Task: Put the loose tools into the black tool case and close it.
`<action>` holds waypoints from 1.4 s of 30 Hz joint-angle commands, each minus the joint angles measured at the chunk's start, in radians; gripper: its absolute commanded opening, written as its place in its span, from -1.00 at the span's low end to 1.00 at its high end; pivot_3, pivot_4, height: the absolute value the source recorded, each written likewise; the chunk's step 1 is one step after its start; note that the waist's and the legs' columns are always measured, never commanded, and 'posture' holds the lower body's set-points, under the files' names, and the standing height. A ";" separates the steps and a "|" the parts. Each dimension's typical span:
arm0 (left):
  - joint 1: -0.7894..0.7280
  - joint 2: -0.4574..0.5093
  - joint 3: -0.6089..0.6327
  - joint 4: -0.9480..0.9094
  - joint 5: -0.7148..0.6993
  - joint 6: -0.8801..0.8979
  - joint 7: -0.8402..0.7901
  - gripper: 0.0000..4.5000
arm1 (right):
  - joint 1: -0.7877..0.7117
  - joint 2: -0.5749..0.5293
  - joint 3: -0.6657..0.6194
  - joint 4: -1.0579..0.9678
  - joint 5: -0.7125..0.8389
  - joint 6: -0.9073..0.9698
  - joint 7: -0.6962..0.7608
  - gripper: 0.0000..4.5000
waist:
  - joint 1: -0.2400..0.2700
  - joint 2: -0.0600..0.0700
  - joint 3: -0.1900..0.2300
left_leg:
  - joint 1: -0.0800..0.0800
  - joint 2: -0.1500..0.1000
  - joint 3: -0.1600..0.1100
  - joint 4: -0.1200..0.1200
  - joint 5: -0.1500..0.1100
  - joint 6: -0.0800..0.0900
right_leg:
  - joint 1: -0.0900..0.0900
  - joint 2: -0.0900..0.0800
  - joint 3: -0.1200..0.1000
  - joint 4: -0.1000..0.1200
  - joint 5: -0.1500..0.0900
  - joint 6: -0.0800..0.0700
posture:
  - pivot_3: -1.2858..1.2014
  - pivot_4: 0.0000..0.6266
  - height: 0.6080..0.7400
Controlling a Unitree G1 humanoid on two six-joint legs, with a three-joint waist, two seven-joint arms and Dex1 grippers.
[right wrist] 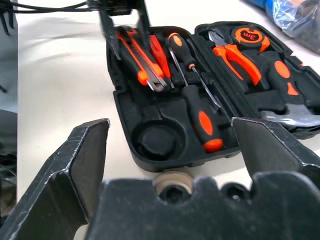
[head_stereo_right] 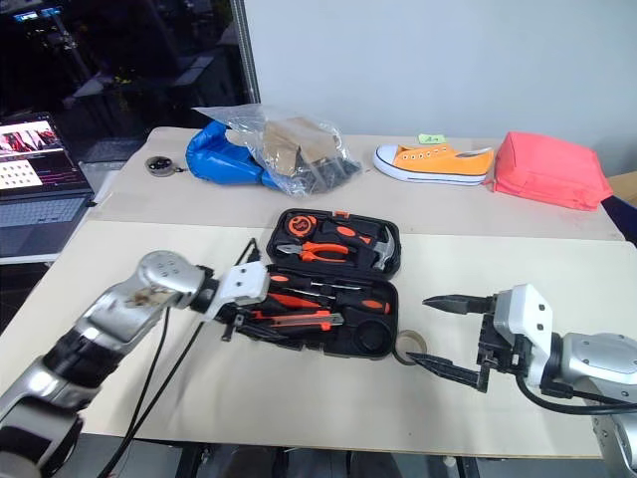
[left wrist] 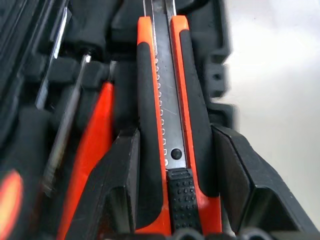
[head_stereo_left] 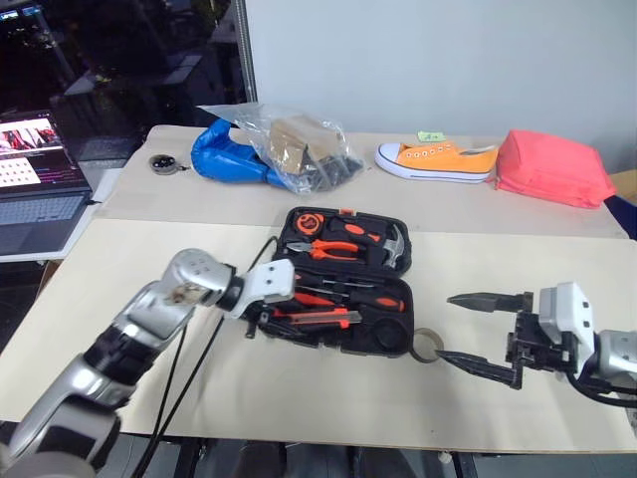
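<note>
Black plastic case (head_stereo_left: 343,279) lies open at table centre, most tools slotted. Left gripper (left wrist: 175,200), at the case's nine o'clock edge, is clamped on the orange knife (left wrist: 167,115) over the near tray. Right gripper (head_stereo_left: 488,334) hangs wide open and empty at three o'clock, beside a tape roll (head_stereo_left: 428,345). Risk: the knife, seemingly not seated, could block the lid.
</note>
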 commanded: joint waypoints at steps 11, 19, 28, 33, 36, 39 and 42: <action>-0.076 -0.066 -0.040 0.091 0.098 -0.135 -0.158 -0.23 | 0.035 0.001 -0.043 -0.066 0.012 -0.003 -0.029 1.00 | 0.004 0.001 0.000 | -0.001 0.000 0.000 0.004 0.000 0.000 | 0.001 -0.001 0.000 0.001 0.000 0.003 | 0.03 -0.52 1.00; -0.071 -0.070 -0.024 0.010 0.074 0.037 -0.191 0.23 | 0.024 -0.003 -0.029 -0.062 0.009 -0.005 -0.036 1.00 | 0.003 0.001 -0.001 | -0.003 0.000 -0.001 0.005 -0.001 0.001 | 0.001 -0.001 0.000 0.000 0.000 0.003 | 0.03 -0.52 1.00; -0.028 -0.074 0.279 -0.187 -0.138 0.366 -0.006 0.76 | 0.001 0.000 -0.008 -0.043 -0.002 -0.014 -0.037 1.00 | 0.002 0.002 -0.001 | -0.003 0.000 -0.001 0.005 -0.001 0.001 | 0.000 -0.001 -0.001 0.002 0.000 0.004 | 0.03 -0.52 1.00; 0.211 -0.124 0.398 -0.293 -0.191 0.317 0.140 0.08 | -0.013 0.007 0.004 -0.030 -0.007 -0.017 -0.045 1.00 | -0.004 0.004 -0.002 | -0.001 0.000 -0.002 0.007 -0.001 0.001 | 0.001 -0.001 0.001 0.005 -0.001 0.005 | 0.03 -0.52 1.00; 0.346 -0.152 0.393 -0.298 -0.147 0.200 0.217 -0.39 | -0.017 0.004 0.006 -0.017 -0.007 -0.023 -0.041 1.00 | 0.001 0.003 -0.002 | 0.000 0.000 -0.006 0.007 -0.001 0.001 | 0.001 -0.002 0.002 0.007 0.002 -0.001 | 0.03 -0.52 1.00; 0.407 -0.172 0.382 -0.270 -0.114 0.150 0.286 -0.89 | -0.011 0.001 -0.007 -0.013 -0.006 -0.023 -0.038 1.00 | 0.010 0.003 -0.002 | 0.001 0.000 -0.005 0.007 0.000 0.001 | 0.002 -0.002 0.000 0.008 0.002 0.000 | 0.03 -0.52 1.00; 0.423 -0.196 0.362 -0.197 -0.074 0.084 0.345 -0.95 | -0.003 -0.001 -0.017 -0.023 0.000 -0.014 -0.043 1.00 | 0.010 0.003 -0.002 | 0.002 0.000 -0.002 0.007 0.001 0.002 | 0.002 -0.002 0.000 0.008 0.000 0.003 | 0.03 -0.52 1.00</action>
